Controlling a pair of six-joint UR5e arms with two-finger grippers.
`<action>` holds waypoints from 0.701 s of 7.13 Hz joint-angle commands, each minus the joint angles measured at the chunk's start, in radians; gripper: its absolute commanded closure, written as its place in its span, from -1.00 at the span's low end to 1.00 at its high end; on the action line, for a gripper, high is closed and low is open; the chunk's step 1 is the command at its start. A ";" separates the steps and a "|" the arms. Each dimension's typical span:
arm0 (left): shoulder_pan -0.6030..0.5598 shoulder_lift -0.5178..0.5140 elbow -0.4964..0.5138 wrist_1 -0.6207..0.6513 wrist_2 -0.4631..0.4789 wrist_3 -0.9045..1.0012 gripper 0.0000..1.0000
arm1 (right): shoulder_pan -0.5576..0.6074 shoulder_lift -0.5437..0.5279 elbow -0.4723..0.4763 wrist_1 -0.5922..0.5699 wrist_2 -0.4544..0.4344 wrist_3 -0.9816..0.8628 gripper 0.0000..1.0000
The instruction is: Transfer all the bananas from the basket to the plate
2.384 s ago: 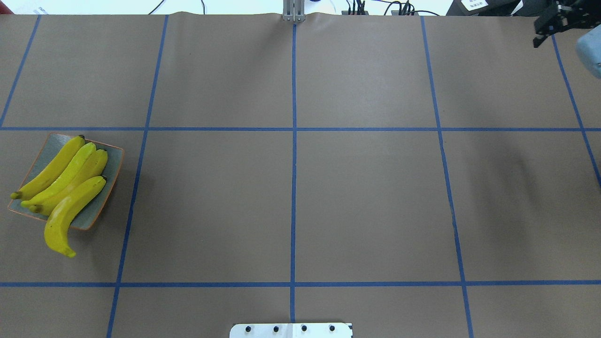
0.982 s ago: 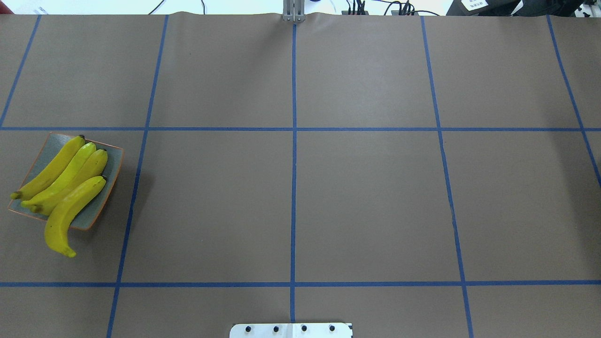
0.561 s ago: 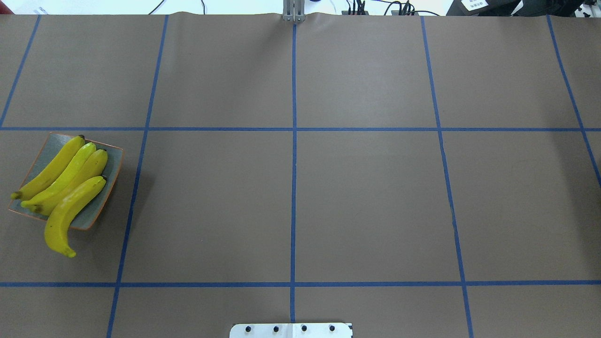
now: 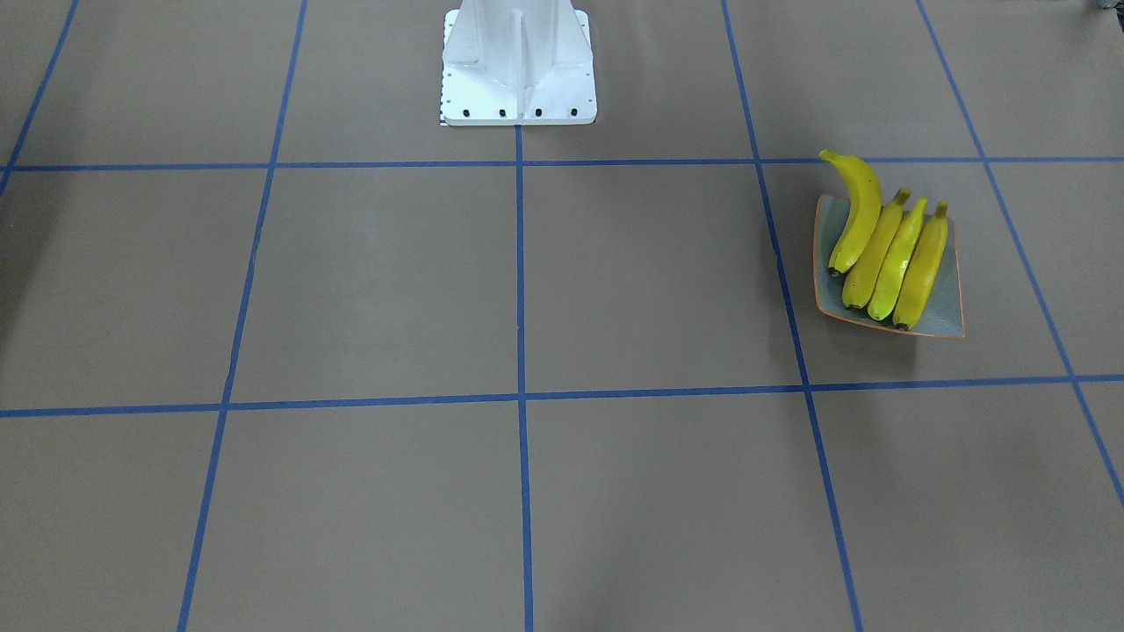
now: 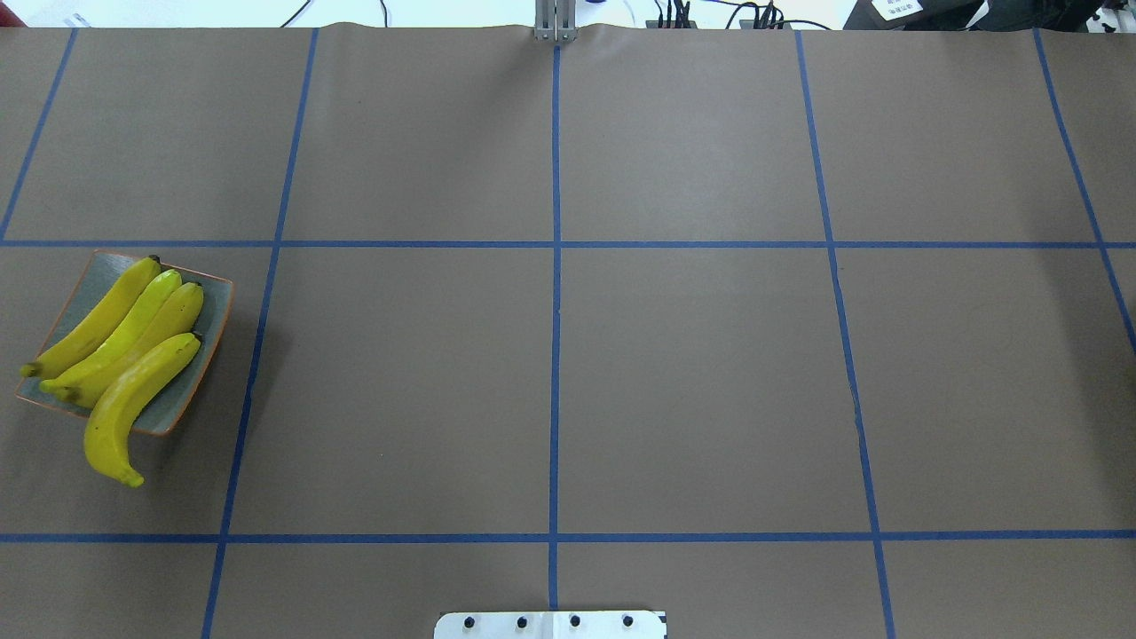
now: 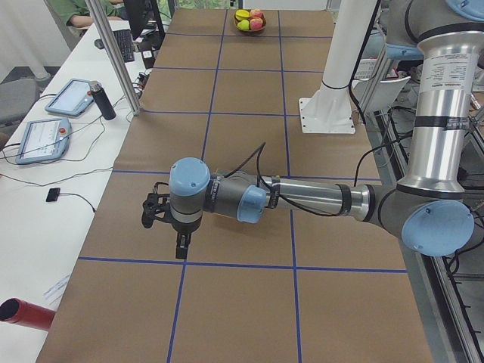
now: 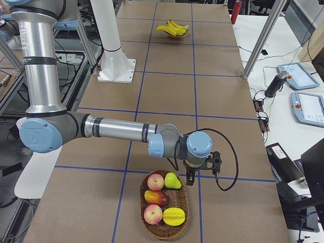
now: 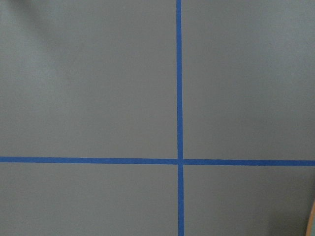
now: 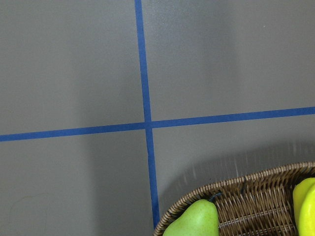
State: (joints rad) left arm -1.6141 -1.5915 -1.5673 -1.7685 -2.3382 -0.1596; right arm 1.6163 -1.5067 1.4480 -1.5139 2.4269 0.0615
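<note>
Several yellow bananas (image 5: 124, 346) lie side by side on the square grey-blue plate (image 5: 211, 327) at the table's left end; the nearest one overhangs its front rim. The front-facing view shows the bananas (image 4: 887, 254) and the plate (image 4: 947, 309) at its right. The wicker basket (image 7: 143, 223) stands at the table's right end, and its rim (image 9: 231, 189) shows in the right wrist view. My right gripper (image 7: 191, 178) hangs just beyond the basket. My left gripper (image 6: 180, 243) hovers over bare table. I cannot tell whether either one is open or shut.
In the basket lie apples (image 7: 156, 181), a green pear (image 9: 194, 221) and a yellow fruit (image 7: 173, 216). The white robot pedestal (image 4: 518, 66) stands mid-table. Metal posts (image 6: 113, 53), tablets (image 6: 41, 136) and a red cylinder (image 6: 23, 314) line the side bench.
The right gripper, which showed in the overhead view's top right corner 2.4 s ago, has left that view. The bananas and the plate have not moved.
</note>
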 commanded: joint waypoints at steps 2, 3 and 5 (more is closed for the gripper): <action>0.037 -0.013 0.027 0.001 -0.003 -0.009 -0.99 | 0.000 0.002 -0.001 -0.002 -0.008 0.000 -1.00; 0.052 -0.013 0.003 0.006 0.002 -0.020 -0.99 | -0.001 0.005 0.000 -0.002 -0.021 0.000 -1.00; 0.056 -0.012 -0.007 0.009 0.005 -0.026 -0.99 | -0.001 0.008 0.000 -0.005 -0.035 0.003 -1.00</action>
State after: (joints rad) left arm -1.5626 -1.6032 -1.5666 -1.7619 -2.3354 -0.1818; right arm 1.6155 -1.5021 1.4466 -1.5162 2.3983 0.0627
